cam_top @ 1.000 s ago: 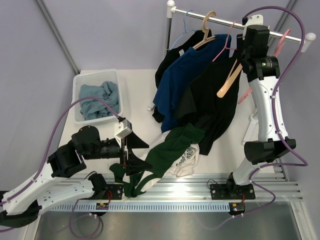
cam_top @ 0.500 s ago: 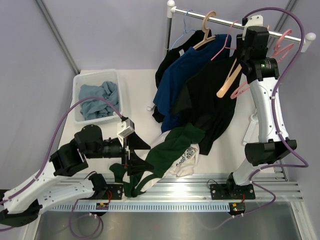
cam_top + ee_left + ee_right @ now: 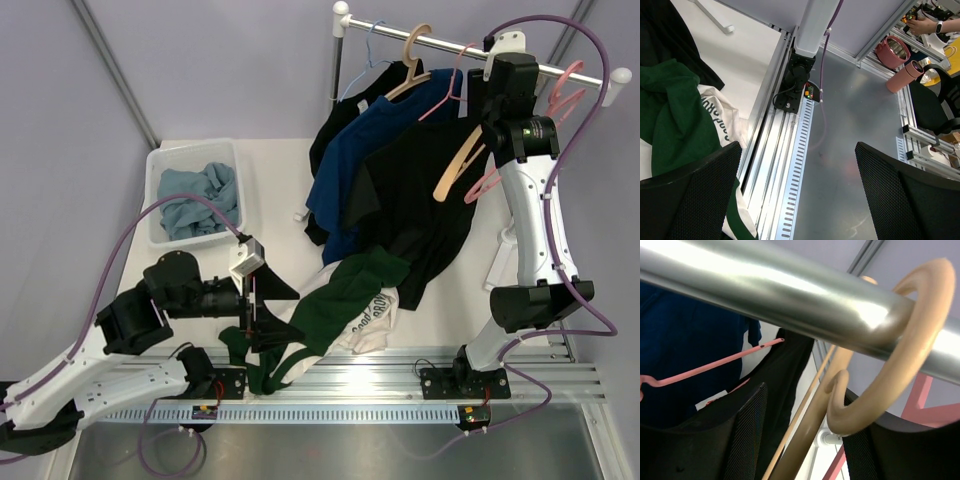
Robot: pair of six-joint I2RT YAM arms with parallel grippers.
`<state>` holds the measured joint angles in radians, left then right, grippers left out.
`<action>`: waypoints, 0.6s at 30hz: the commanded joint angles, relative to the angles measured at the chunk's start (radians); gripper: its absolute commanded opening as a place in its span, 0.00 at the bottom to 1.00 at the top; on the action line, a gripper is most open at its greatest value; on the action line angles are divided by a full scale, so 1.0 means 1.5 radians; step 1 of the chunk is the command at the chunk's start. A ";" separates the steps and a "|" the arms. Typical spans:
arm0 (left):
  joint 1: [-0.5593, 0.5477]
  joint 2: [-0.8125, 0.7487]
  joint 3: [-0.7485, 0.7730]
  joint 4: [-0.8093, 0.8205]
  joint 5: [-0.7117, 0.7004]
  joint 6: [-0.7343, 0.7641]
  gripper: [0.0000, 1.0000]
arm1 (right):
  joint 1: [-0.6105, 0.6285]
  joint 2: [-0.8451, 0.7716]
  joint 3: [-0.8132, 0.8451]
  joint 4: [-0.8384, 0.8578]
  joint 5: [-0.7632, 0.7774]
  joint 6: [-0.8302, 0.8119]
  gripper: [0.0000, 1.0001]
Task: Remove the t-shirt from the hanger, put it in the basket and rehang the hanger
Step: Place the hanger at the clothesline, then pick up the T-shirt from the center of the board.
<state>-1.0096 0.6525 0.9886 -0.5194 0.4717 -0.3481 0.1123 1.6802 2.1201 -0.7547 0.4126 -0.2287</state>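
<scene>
T-shirt (image 3: 425, 215), black: draped off rail (image 3: 440, 42), wooden hanger (image 3: 458, 165) alongside. Right tool (image 3: 802, 440) straddling hanger neck, grip not discernible. Left tool (image 3: 797, 200) fully spread, empty.

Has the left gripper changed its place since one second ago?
No. The left gripper hangs open where it was, equally far from the white bin.

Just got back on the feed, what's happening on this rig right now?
The right tool is up at the rail, jaws open either side of the wooden hanger, whose hook sits over the rail. The left tool hovers wide open by the green t-shirt heaped at the near edge of the table.
</scene>
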 commanded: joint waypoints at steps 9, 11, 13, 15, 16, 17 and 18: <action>-0.001 -0.012 0.013 0.034 0.011 0.003 0.99 | -0.002 -0.026 0.083 -0.070 -0.034 0.044 0.92; -0.001 -0.012 0.017 0.033 0.003 0.005 0.99 | -0.002 -0.027 0.115 -0.116 -0.026 0.060 0.99; -0.001 -0.006 0.029 0.024 -0.031 0.016 0.99 | -0.002 -0.026 0.176 -0.154 -0.023 0.087 0.99; -0.001 0.005 0.061 -0.010 -0.067 0.029 0.99 | -0.002 -0.025 0.236 -0.210 -0.032 0.113 0.99; -0.001 0.015 0.070 -0.026 -0.094 0.034 0.99 | -0.001 -0.032 0.251 -0.234 -0.037 0.128 1.00; -0.001 0.021 0.076 -0.034 -0.107 0.037 0.99 | -0.002 -0.040 0.252 -0.239 -0.046 0.128 1.00; -0.001 0.027 0.092 -0.043 -0.142 0.048 0.99 | -0.002 -0.049 0.243 -0.245 -0.055 0.142 1.00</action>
<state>-1.0096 0.6724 1.0470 -0.5648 0.3832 -0.3218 0.1123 1.6619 2.4466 -1.0100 0.3714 -0.0849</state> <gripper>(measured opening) 0.987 0.993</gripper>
